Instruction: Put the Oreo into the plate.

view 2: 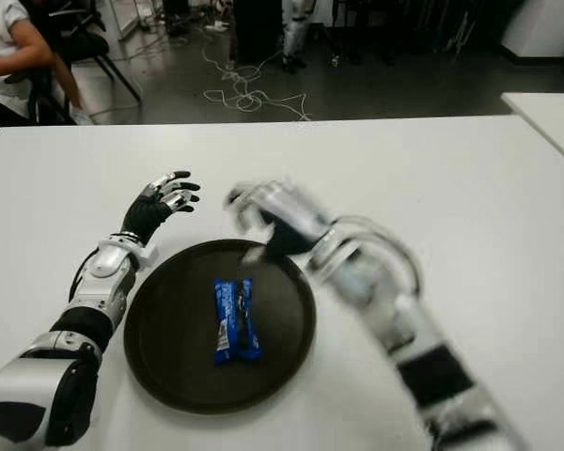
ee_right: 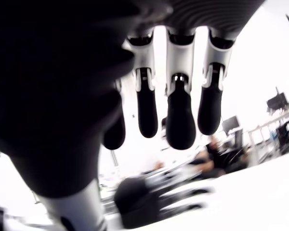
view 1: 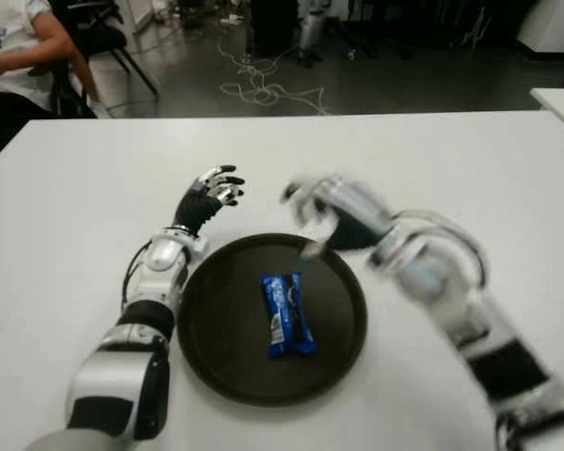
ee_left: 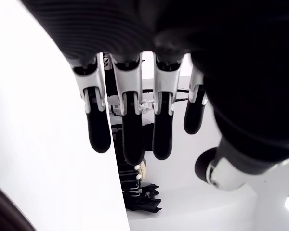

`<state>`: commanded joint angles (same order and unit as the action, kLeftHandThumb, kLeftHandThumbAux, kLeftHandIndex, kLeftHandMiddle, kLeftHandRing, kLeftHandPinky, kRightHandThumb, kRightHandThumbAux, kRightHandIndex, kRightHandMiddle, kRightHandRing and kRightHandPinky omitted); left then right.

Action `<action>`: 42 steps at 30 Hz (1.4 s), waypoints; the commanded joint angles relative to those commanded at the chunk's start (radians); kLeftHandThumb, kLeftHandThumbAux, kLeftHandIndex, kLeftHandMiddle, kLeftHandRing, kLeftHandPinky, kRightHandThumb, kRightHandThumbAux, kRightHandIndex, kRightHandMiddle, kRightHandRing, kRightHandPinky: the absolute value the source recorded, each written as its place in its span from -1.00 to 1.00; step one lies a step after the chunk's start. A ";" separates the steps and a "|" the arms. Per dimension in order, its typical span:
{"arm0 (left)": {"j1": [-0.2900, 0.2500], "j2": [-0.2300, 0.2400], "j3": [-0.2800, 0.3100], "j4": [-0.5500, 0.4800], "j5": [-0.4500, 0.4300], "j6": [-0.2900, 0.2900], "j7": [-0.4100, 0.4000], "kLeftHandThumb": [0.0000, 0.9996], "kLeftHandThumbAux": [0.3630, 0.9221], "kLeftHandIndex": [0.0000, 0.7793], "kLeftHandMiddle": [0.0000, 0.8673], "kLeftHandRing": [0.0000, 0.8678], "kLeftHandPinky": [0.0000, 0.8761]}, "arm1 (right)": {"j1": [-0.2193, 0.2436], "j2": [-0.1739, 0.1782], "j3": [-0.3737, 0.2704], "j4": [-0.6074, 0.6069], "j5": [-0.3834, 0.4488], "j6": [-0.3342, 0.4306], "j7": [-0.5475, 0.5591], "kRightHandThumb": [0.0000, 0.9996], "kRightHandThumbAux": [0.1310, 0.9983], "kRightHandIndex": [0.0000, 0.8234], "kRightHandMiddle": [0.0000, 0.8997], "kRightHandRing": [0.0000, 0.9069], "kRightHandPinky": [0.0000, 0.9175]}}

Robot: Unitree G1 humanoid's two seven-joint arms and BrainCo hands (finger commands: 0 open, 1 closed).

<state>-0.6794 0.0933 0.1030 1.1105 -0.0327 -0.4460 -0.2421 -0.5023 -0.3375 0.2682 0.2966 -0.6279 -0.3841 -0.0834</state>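
Observation:
A blue Oreo packet (view 1: 288, 314) lies flat near the middle of the round dark plate (view 1: 216, 338), apart from both hands. My right hand (view 1: 312, 214) hovers over the plate's far rim, motion-blurred; in the right wrist view its fingers (ee_right: 179, 120) hang spread with nothing between them. My left hand (view 1: 214, 194) is beyond the plate's far-left rim, and its fingers (ee_left: 130, 132) are relaxed and empty.
The white table (view 1: 451, 160) spreads around the plate. A second white table edge (view 1: 559, 99) shows at the far right. A seated person (view 1: 9, 56) and a chair are at the far left, with cables (view 1: 258, 89) on the floor behind.

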 joint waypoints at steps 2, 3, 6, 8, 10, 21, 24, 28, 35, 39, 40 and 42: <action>0.001 0.002 -0.004 0.002 0.006 -0.003 0.006 -0.86 0.03 -0.48 -0.27 -0.28 -0.25 | -0.014 -0.008 -0.021 0.068 0.020 -0.015 -0.026 -0.77 0.81 0.40 0.47 0.49 0.44; 0.002 0.003 -0.006 0.003 0.009 -0.004 0.009 -0.86 0.03 -0.48 -0.27 -0.28 -0.26 | -0.019 -0.011 -0.029 0.093 0.032 -0.023 -0.032 -0.82 0.81 0.31 0.36 0.37 0.31; 0.003 0.007 -0.010 0.004 0.015 -0.007 0.014 -0.87 0.04 -0.49 -0.27 -0.29 -0.26 | -0.056 -0.004 -0.069 0.229 0.110 -0.030 -0.015 -0.94 0.79 0.11 0.15 0.14 0.04; 0.003 0.009 -0.010 0.004 0.017 -0.008 0.015 -0.86 0.06 -0.49 -0.27 -0.29 -0.26 | -0.096 0.001 -0.103 0.372 0.174 -0.049 0.000 -0.97 0.73 -0.08 -0.04 -0.07 -0.18; 0.002 0.011 -0.009 0.005 0.018 -0.008 0.015 -0.86 0.06 -0.49 -0.27 -0.28 -0.26 | -0.120 0.009 -0.128 0.497 0.215 -0.072 -0.003 -0.98 0.67 -0.25 -0.18 -0.22 -0.31; 0.004 0.015 -0.006 0.002 0.014 -0.002 0.001 -0.91 0.07 -0.50 -0.29 -0.29 -0.28 | -0.222 0.143 -0.447 0.908 0.606 0.125 0.137 -1.00 0.40 -0.69 -0.50 -0.47 -0.41; 0.005 0.017 -0.002 -0.001 0.007 -0.003 -0.011 -0.93 0.05 -0.49 -0.29 -0.30 -0.30 | -0.257 0.161 -0.485 0.911 0.658 0.180 0.133 -1.00 0.47 -0.69 -0.48 -0.44 -0.38; 0.009 0.018 0.011 -0.002 -0.011 -0.007 -0.030 -0.90 0.03 -0.49 -0.29 -0.30 -0.27 | -0.280 0.189 -0.498 0.886 0.687 0.194 0.091 -1.00 0.48 -0.66 -0.46 -0.42 -0.40; 0.012 0.021 0.015 -0.006 -0.011 0.006 -0.031 -0.84 0.07 -0.52 -0.31 -0.29 -0.22 | -0.240 0.214 -0.469 0.865 0.669 0.114 0.048 -1.00 0.46 -0.64 -0.47 -0.47 -0.51; 0.014 0.022 0.011 -0.011 -0.005 0.009 -0.024 -0.82 0.11 -0.51 -0.30 -0.30 -0.25 | -0.229 0.211 -0.446 0.877 0.645 0.069 0.041 -1.00 0.45 -0.63 -0.47 -0.50 -0.54; 0.015 0.023 0.011 -0.013 -0.005 0.009 -0.023 -0.82 0.11 -0.50 -0.30 -0.30 -0.25 | -0.228 0.211 -0.442 0.878 0.643 0.062 0.040 -1.00 0.44 -0.63 -0.48 -0.50 -0.55; 0.016 0.024 0.009 -0.016 -0.004 0.011 -0.022 -0.83 0.10 -0.50 -0.29 -0.30 -0.24 | -0.227 0.210 -0.435 0.879 0.635 0.051 0.041 -1.00 0.43 -0.64 -0.49 -0.52 -0.57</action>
<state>-0.6632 0.1169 0.1121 1.0948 -0.0368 -0.4353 -0.2639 -0.7293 -0.1278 -0.1664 1.1759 0.0073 -0.3332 -0.0427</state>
